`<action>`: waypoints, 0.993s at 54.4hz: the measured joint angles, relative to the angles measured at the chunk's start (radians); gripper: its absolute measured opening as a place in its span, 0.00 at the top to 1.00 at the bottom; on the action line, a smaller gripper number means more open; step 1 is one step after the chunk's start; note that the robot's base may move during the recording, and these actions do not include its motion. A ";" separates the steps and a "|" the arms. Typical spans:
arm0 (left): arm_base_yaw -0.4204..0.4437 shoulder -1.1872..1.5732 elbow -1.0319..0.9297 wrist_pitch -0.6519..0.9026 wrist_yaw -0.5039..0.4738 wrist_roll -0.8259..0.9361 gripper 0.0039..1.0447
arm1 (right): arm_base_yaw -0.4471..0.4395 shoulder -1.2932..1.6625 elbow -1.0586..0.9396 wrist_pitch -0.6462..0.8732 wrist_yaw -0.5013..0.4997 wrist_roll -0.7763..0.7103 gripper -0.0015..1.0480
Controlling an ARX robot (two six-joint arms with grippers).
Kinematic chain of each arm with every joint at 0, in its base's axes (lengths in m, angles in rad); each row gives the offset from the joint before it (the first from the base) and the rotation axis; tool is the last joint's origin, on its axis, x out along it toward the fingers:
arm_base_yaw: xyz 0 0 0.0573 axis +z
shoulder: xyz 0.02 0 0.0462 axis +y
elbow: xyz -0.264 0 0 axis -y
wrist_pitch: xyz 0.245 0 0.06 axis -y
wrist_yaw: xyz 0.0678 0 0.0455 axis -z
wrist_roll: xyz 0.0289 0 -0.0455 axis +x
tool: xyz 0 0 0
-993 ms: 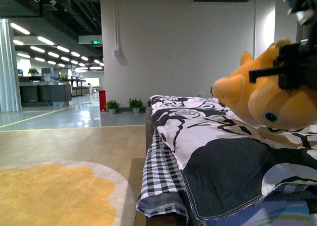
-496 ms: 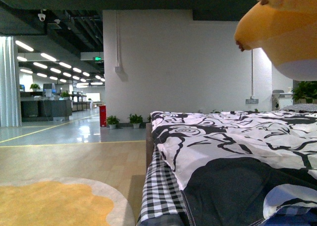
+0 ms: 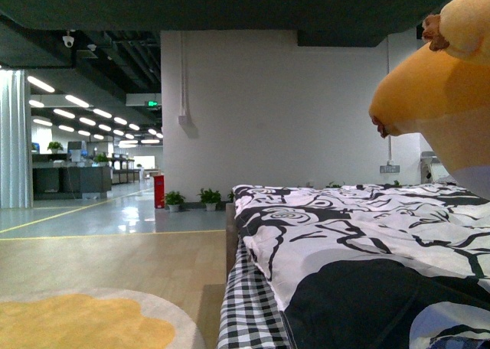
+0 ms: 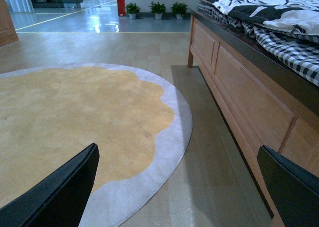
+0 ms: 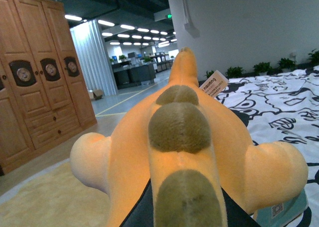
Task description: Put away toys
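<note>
We are, by our judgement, carrying the toy, and it is not yet stowed. The left end effector [image 4: 178, 152] is hanging idle with its fingers spread wide around nothing, low over the floor between the rug [image 4: 75, 117] and the bed [image 4: 239, 77]. The right end effector [image 5: 184, 214] is pinching the plush [image 3: 440, 96] from below, its dark fingers showing on either side of the spine. The plush is hanging in the air above the bed's right side, clear of the quilt [image 3: 344, 234].

Next we are needing somewhere to put it. No bin is showing. The wardrobe [image 5: 35, 87] is standing across the rug, though we cannot tell whether it is the goal. The soft body is probably sagging, so the pinch needs to stay firm while we turn.

Yellow rug is covering the wood floor at left. The wooden-sided bed is wearing a checked sheet under the black-and-white quilt. Behind it, plants [image 3: 191, 199] are lining a white wall beside an open, lit hall.
</note>
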 joint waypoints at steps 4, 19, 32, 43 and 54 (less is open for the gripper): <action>0.000 0.000 0.000 0.000 0.000 0.000 0.06 | 0.022 -0.005 0.018 -0.079 0.083 -0.053 0.94; 0.000 0.000 0.000 0.000 0.000 0.000 0.06 | 0.183 -0.137 -0.145 -0.411 0.515 -0.369 0.94; 0.000 0.000 0.000 0.000 0.001 0.000 0.06 | 0.255 -0.254 -0.310 -0.336 0.547 -0.403 0.94; 0.000 0.000 0.000 0.000 0.001 0.000 0.06 | 0.256 -0.326 -0.409 -0.304 0.547 -0.406 0.94; 0.000 0.000 0.000 0.000 0.000 0.000 0.06 | 0.256 -0.478 -0.480 -0.385 0.546 -0.406 0.94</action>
